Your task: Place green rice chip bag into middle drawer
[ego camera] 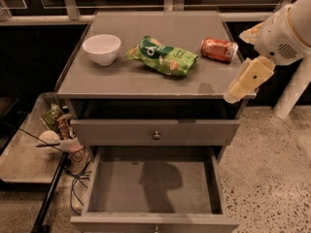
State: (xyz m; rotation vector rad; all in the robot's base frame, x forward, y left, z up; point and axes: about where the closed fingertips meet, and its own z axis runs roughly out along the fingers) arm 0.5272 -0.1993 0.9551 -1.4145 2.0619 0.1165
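The green rice chip bag (163,56) lies flat on the grey cabinet top (121,76), near the middle, between a white bowl and an orange-red can. The middle drawer (112,193) is pulled out below, its grey floor bare apart from a shadow. My gripper (233,93) hangs at the cabinet's right front corner, pointing down and left, to the right of the bag and apart from it. It holds nothing that I can see.
A white bowl (101,48) stands on the top at the left. An orange-red can (219,49) lies on its side at the right. The top drawer (156,131) is closed. A low tray with clutter (53,130) and cables sits at the left on the floor.
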